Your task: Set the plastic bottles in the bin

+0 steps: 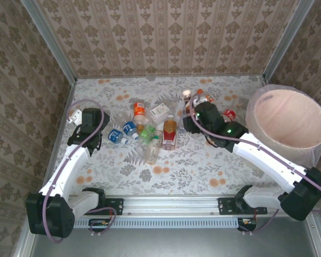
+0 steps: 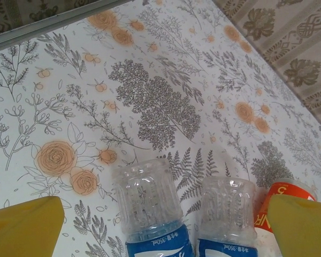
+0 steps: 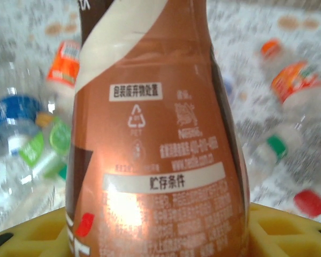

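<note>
Several small plastic bottles (image 1: 150,131) lie clustered mid-table. My left gripper (image 1: 92,128) (image 2: 166,211) is open just left of them, its yellow fingers (image 2: 27,227) spread wide on either side of two clear bottles with blue labels (image 2: 150,206), which lie bottoms towards it. An orange-labelled bottle (image 2: 281,195) lies beyond the right finger. My right gripper (image 1: 193,120) (image 3: 160,233) is shut on a brown-labelled bottle (image 3: 150,128) at the right end of the cluster. The pale pink bin (image 1: 315,128) stands at the right, to the right of that gripper.
Patterned walls close in the flowered table on three sides, with a metal rail (image 2: 48,24) along the left edge. More bottles, one with a red cap (image 1: 230,114), lie between the right gripper and the bin. Bare cloth stretches in front of the cluster.
</note>
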Controlling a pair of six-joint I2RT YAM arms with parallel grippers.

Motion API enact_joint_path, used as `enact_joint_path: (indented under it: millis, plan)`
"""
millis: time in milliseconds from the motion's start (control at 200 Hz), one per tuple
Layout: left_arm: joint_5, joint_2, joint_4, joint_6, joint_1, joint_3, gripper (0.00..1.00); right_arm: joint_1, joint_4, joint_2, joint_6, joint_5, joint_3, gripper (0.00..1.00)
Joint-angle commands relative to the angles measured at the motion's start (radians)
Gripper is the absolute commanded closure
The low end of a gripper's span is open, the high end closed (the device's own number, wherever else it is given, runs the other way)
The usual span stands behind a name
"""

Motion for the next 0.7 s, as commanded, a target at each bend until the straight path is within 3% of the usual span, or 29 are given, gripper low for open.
enact_joint_path:
  millis: [0,160,330,490,695]
  plan:
    - [0.000,-0.028,0.047,0.035,0.008,-0.026,0.00,-0.084,0.060,-0.054,-0.074,-0.049,0.069,0.49]
    - [0.002,-0.023,0.051,0.046,0.008,-0.028,0.00,-0.228,-0.008,-0.082,-0.132,-0.139,0.178,0.49]
    - [0.011,-0.082,0.189,0.072,0.007,-0.112,0.00,-0.382,-0.133,-0.102,-0.176,-0.217,0.288,0.49]
    - [0.024,-0.063,0.159,0.099,0.007,-0.085,0.00,-0.537,-0.236,-0.118,-0.180,-0.226,0.347,0.47]
    - [0.057,-0.022,0.139,0.146,0.008,-0.035,0.00,-0.824,-0.443,-0.110,-0.176,-0.206,0.422,0.46]
